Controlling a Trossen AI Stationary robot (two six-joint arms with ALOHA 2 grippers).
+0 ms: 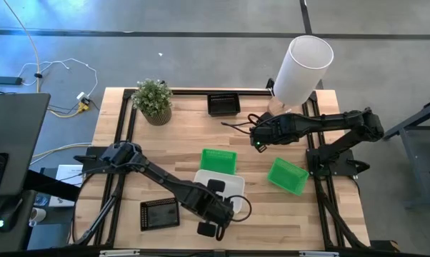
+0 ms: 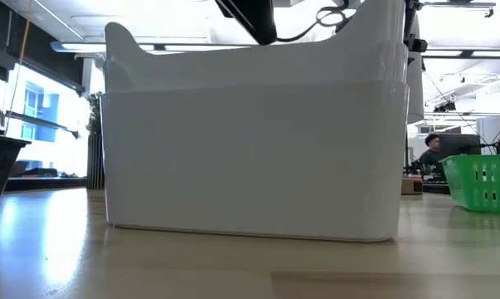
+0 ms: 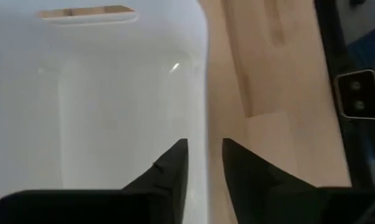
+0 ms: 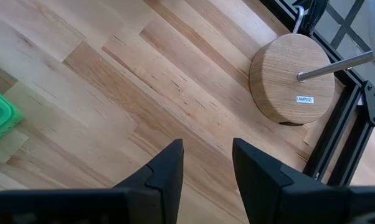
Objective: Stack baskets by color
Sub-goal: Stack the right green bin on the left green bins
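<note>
Left end effector straddling the white basket's wall near the front of the worktop.

The left end effector [image 3: 203,168] sits over the white basket [image 1: 222,182], fingers slightly parted with one inside the rim and one outside, not squeezing the wall. The right end effector [image 4: 206,165] hovers spread and empty over bare worktop [image 1: 186,139] near the lamp's round wooden base [image 4: 291,78]. One green basket [image 1: 218,160] lies just behind the white one, another green basket [image 1: 287,175] to its right. A black basket [image 1: 223,104] rests at the back edge, a second black basket [image 1: 160,213] at the front left. A potted plant [image 1: 153,100] stands at the back left.
</note>
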